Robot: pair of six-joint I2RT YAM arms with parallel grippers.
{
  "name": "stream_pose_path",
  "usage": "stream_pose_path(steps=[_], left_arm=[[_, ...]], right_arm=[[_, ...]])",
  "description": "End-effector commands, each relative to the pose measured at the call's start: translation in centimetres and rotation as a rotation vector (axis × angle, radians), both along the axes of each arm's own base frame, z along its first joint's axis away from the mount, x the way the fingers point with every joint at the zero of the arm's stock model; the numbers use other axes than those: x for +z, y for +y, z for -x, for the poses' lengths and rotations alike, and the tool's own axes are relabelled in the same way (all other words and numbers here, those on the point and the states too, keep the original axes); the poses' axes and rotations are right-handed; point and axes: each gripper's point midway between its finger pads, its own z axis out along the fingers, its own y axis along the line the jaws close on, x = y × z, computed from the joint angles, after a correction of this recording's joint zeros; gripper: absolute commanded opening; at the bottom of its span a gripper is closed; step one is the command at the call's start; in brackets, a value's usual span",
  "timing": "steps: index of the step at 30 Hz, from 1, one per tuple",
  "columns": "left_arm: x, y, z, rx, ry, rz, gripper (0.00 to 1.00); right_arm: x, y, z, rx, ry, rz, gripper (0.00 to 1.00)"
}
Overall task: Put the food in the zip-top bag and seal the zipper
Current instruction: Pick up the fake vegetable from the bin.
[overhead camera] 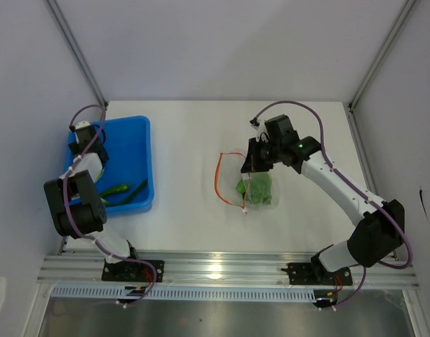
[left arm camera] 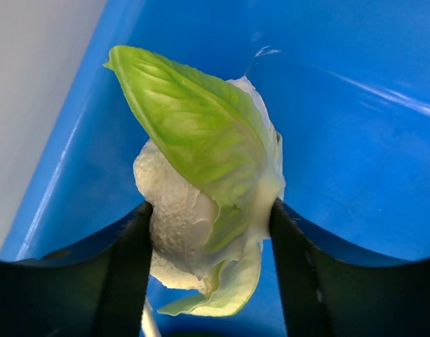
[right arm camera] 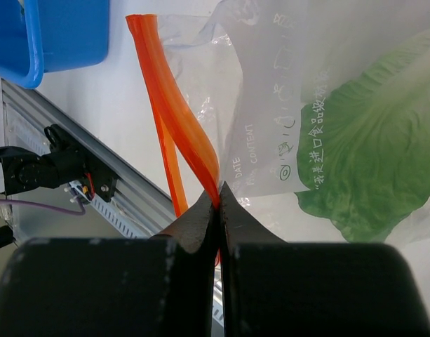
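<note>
Top external: blue bin (overhead camera: pixel 134 140) left of bag (overhead camera: pixel 232 181)

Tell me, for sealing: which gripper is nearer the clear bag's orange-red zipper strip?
Right. Right gripper pinches the zipper strip; left gripper, closing on a leafy vegetable, is off in the blue plastic bin.

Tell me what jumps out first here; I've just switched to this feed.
On the far left, the left gripper is closing on a white-and-green leafy piece in the blue bin. At centre, the right gripper pinches the orange-red zipper of the clear zip-top bag, which already holds green leaves.
</note>
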Motion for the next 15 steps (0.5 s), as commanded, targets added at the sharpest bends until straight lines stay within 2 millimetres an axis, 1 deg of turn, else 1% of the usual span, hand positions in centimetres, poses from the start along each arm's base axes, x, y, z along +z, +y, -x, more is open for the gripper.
stream_pose_path(steps=[1,2,3,5,7,8,10,11,13,14,15], left_arm=[[0.6,0.1,-0.5,0.001,0.008,0.028,0.58],[0.6,-0.3,-0.6,0.002,-0.008,0.058,0.55],[0.8,-0.6,-0.8,-0.013,-0.017,0.058,0.48],[2.0,-1.3,-1.0,-0.030,-0.038,0.046,0.43],[2.8,-1.7,-1.1,-0.022,-0.074,0.070,0.39],[3.8,-2.0,-1.0,-0.024,-0.094,0.077,0.36],[4.7,-2.7,-1.2,-0.034,-0.123,0.095,0.30],[5.5,-3.1,-1.2,-0.041,-0.132,0.102,0.23],[6.2,-4.1,-1.5,-0.064,-0.145,0.119,0.15],[6.7,-4.4,-1.4,-0.066,-0.154,0.118,0.08],[7.5,-4.6,-0.9,-0.059,-0.169,0.109,0.05]], right_arm=[[1.3,-0.1,-0.3,-0.008,-0.043,-0.024,0.00],[1.3,0.0,-0.3,-0.008,-0.045,-0.024,0.00],[1.4,-0.1,-0.4,-0.010,-0.047,-0.024,0.00],[1.4,-0.1,-0.5,-0.020,-0.043,-0.020,0.00],[1.4,-0.2,-0.7,-0.025,-0.047,-0.016,0.00],[1.4,-0.1,-0.7,-0.026,-0.045,-0.015,0.00],[1.3,-0.3,-0.8,-0.034,-0.046,-0.002,0.00],[1.4,-0.4,-0.9,-0.040,-0.049,0.002,0.00],[1.7,-0.6,-1.0,-0.048,-0.057,0.007,0.00],[1.9,-0.6,-1.0,-0.051,-0.064,0.006,0.00],[2.0,-0.7,-1.0,-0.052,-0.065,0.006,0.00]])
